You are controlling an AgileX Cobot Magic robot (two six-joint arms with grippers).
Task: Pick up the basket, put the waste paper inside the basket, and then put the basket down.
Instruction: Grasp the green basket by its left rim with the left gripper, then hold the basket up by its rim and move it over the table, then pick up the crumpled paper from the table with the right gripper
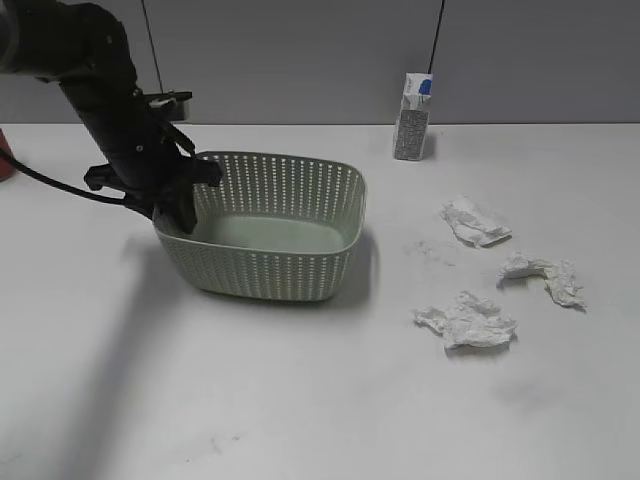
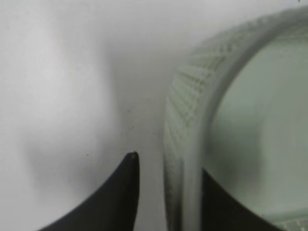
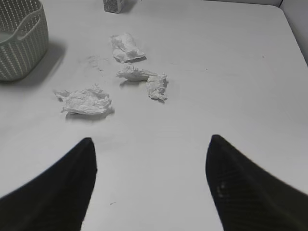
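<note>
The pale green perforated basket [image 1: 290, 262] stands on the white table, empty. My left gripper [image 1: 176, 205] is at its left end, closing, one finger outside the wall and one inside. In the left wrist view the gripper [image 2: 168, 163] straddles the basket wall [image 2: 185, 110], with a gap showing between the outer finger and the wall. Three crumpled white paper wads lie to the right of the basket: far [image 1: 474, 221], right [image 1: 545, 276] and near [image 1: 467, 321]. My right gripper [image 3: 150, 139] is open and empty above bare table, short of the wads [image 3: 85, 101], [image 3: 144, 79], [image 3: 126, 47].
An upright white-grey carton with a blue mark [image 1: 413, 117] stands at the back by the grey wall; it also shows in the right wrist view [image 3: 114, 5]. The basket corner [image 3: 19, 48] is at the upper left of that view. A red object [image 1: 4, 160] is at the left edge.
</note>
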